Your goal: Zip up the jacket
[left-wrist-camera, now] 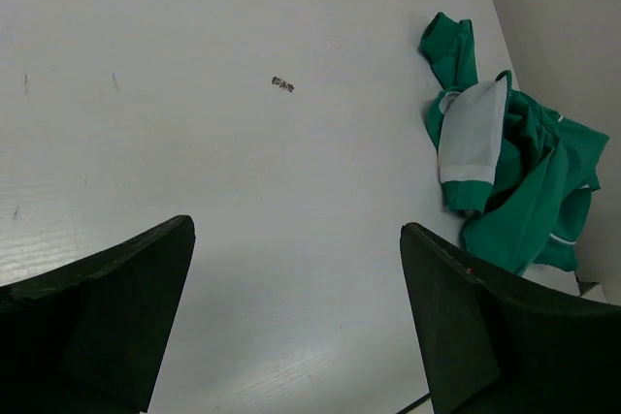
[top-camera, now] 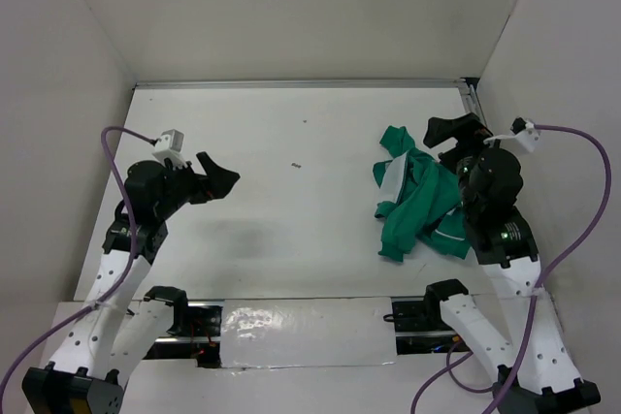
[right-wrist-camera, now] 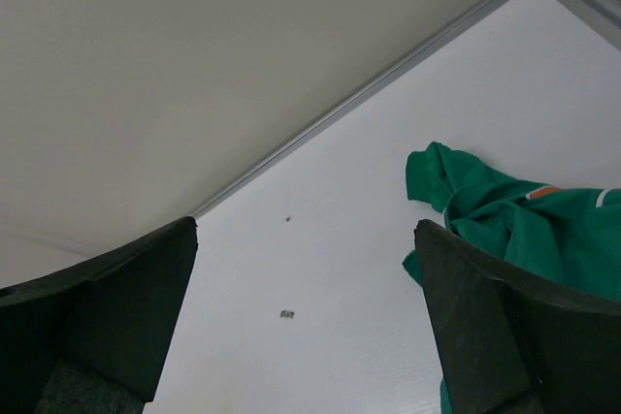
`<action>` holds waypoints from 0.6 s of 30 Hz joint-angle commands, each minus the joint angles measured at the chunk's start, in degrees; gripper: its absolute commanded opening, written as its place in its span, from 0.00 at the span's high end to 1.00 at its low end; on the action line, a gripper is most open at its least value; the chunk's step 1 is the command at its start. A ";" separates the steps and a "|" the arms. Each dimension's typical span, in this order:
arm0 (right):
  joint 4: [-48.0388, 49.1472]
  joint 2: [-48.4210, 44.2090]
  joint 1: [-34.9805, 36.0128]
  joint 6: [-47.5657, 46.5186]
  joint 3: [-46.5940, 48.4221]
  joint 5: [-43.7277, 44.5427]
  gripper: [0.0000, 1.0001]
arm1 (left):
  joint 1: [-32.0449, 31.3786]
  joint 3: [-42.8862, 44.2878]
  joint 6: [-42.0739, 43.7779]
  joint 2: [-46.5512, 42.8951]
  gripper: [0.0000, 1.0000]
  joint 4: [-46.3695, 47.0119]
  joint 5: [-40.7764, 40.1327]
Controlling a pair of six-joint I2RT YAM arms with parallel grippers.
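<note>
Crumpled green fabric jacket w/ white lining (top-camera: pixel 427 203) heaped just beside R gripper (top-camera: pixel 451 133); L gripper (top-camera: pixel 221 174) well apart. Both spread wide, empty.

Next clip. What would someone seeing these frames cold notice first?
The green jacket stands out: it lies crumpled in a heap on the right side of the white table, unzipped, with a patch of white lining turned outward. The right gripper hangs open by the heap's far end, while the left gripper, also open and empty, sits over the left side, well apart from it.
</note>
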 commanded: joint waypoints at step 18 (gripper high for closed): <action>-24.46 17.31 0.97 7.14 1.22 14.34 0.00 | 1.40 5.34 -0.12 5.88 0.01 -1.61 4.60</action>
